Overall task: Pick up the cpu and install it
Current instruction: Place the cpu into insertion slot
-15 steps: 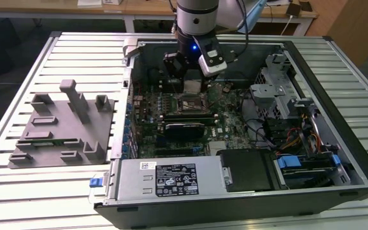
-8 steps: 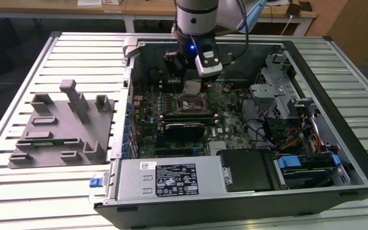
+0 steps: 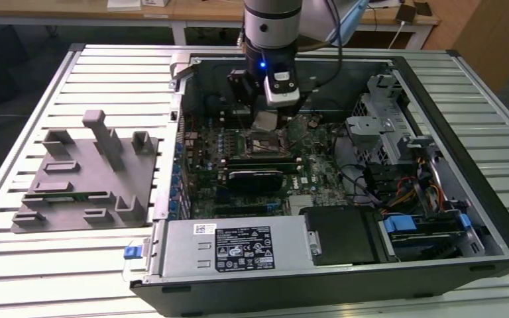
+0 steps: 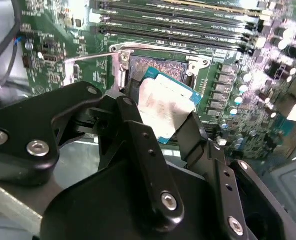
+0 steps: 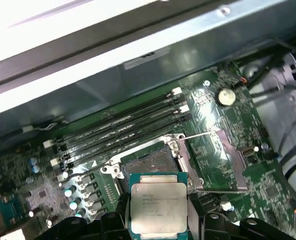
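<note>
Cpu (image 5: 159, 204) pinched by its edges in gripper (image 5: 159, 219), hanging just above open socket (image 5: 149, 161), apparently not seated yet.

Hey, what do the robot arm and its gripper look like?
The arm is a silver-grey cylinder with a black collar, a small blue light and a pale boxy module at the wrist. The gripper is matte black: jointed linkage fingers studded with silver screws.
</note>
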You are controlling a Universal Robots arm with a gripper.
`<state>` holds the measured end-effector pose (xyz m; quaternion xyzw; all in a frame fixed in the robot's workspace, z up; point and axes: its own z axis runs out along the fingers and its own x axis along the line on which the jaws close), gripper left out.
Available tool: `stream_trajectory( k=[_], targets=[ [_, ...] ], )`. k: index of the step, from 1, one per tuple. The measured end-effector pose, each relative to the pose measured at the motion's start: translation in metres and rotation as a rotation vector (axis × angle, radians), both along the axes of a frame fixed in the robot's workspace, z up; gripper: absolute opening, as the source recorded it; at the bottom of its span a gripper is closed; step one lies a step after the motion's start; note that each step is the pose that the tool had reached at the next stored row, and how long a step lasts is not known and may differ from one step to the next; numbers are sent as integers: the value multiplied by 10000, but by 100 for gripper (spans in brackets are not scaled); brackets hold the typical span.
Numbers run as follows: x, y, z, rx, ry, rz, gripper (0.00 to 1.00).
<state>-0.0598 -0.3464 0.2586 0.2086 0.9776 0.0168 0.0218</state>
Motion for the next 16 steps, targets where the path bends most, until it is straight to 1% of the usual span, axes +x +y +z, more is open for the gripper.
stream_trajectory(
  k=[16],
  targets=[
    [0,0,-5,0,0,-2887,54]
  ],
)
